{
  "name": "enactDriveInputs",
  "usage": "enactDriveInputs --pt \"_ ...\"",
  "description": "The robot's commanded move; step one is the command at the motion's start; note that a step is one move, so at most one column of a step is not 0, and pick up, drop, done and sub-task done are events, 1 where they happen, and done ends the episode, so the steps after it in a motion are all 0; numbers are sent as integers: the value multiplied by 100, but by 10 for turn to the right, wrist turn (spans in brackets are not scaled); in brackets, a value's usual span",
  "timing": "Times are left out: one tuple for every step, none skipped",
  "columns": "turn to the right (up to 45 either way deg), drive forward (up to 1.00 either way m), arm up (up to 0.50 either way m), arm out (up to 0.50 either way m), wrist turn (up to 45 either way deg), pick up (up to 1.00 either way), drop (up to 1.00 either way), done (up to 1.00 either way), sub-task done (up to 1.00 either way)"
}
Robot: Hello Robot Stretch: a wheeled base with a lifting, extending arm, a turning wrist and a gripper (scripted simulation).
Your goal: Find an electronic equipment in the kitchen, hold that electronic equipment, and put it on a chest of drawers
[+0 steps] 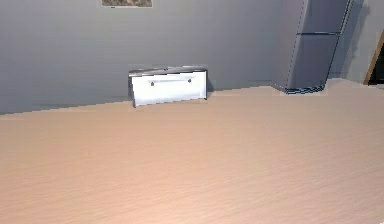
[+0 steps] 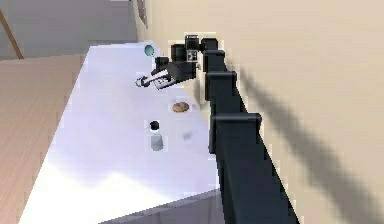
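Over the far half of a long white tabletop (image 2: 100, 150), the arm side view shows the dark square-section arm (image 2: 240, 150) rising from the bottom edge. It ends in two small white marker squares (image 2: 190, 52), with the dark two-finger gripper (image 2: 145, 82) just to their left. White table surface lies behind the thin fingers (image 2: 152, 78), with a small dark speck at their tips. It cannot be told how the fingers stand or whether they hold anything.

Three small things sit on the tabletop near the gripper:
- a small round brown thing (image 2: 180, 106) lies just below the gripper in the picture, close beside the arm;
- a small white cylinder with a black cap (image 2: 155, 137) stands upright, nearer the camera;
- a small round teal thing (image 2: 150, 47) rests near the table's far end.

None is clear enough to be named as the electronic equipment, so its place among them cannot be told. A cream wall (image 2: 300, 60) runs along the table's right side.

Ahead, the forward view shows a pale wooden floor (image 1: 190, 160) reaching to a grey wall (image 1: 60, 50). A low white box-shaped cabinet with two small knobs (image 1: 168, 86) stands against that wall. A tall grey refrigerator (image 1: 318, 45) stands at the view's right, and the lower edge of a framed picture (image 1: 126, 3) hangs on the wall at the top.
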Motion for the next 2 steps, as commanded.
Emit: enactDriveInputs --pt "0 0 0 0 -450 0 0 0 0" --pt "0 0 0 0 -450 0 0 0 0"
